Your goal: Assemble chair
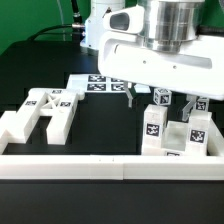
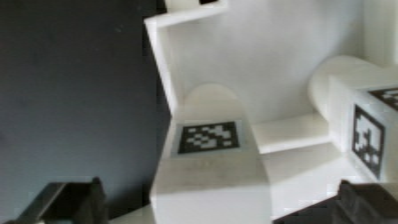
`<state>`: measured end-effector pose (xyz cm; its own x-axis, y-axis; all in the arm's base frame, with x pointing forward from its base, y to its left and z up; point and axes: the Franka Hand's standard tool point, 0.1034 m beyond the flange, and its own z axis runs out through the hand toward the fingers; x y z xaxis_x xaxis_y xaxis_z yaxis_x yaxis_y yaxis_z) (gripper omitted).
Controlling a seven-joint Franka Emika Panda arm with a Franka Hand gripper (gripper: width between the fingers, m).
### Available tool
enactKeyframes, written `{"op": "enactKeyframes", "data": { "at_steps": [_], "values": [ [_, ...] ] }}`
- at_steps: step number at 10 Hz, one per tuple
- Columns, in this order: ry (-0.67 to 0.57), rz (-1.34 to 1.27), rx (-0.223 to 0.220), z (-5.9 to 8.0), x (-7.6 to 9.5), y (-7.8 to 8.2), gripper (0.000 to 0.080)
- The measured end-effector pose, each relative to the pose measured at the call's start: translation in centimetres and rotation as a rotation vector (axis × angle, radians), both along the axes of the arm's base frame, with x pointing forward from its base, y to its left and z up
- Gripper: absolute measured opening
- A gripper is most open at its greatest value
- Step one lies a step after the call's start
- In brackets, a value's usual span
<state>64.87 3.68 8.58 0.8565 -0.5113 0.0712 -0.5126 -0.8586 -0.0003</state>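
Black surface fills the exterior view, fenced at 6 o'clock by a low white border rail, with the marker board lying flat toward 12 o'clock. 1 H-shaped chair piece rests at 9 o'clock, and a cluster of chair pieces stands at 3 o'clock. The tool hangs over that cluster with its 2 dark fingers apart, clamped on nothing. In the wrist view they straddle an upright tagged block without visibly touching it. These parts look like rigid, light, matte plastic, so they should neither flex nor crush, though smooth faces may slip and a tall block may tip if nudged. Flat parallel sides low on the block, clear of its neighbours, seem the safest hold
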Motion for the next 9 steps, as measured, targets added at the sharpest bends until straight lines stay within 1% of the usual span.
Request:
{"op": "enactKeyframes", "data": {
  "at_steps": [2,3,5,8,9],
  "values": [
    [-0.012,0.004,0.006,0.6,-1.7,0.3,0.0649],
    [-0.014,0.005,0.007,0.5,-2.6,0.4,0.0649],
    [-0.014,0.005,0.006,0.4,-2.4,0.4,0.0649],
    [-0.013,0.005,0.006,0.3,-2.4,0.4,0.0649],
    [-0.043,0.015,0.003,-0.1,-2.5,0.6,0.0649]
  ]
}}
